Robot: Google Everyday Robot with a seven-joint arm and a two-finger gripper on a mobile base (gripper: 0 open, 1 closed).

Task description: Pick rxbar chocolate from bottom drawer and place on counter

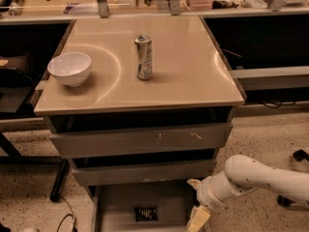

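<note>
The rxbar chocolate is a small flat black bar lying on the grey floor of the open bottom drawer, near its front middle. My gripper hangs at the drawer's right side, to the right of the bar and apart from it, open and empty. Its white arm comes in from the lower right. The beige counter caps the drawer unit.
A silver drink can stands upright mid-counter. A white bowl sits at the counter's left. The two upper grey drawers are shut. Dark shelving flanks the unit, and cables lie on the floor at lower left.
</note>
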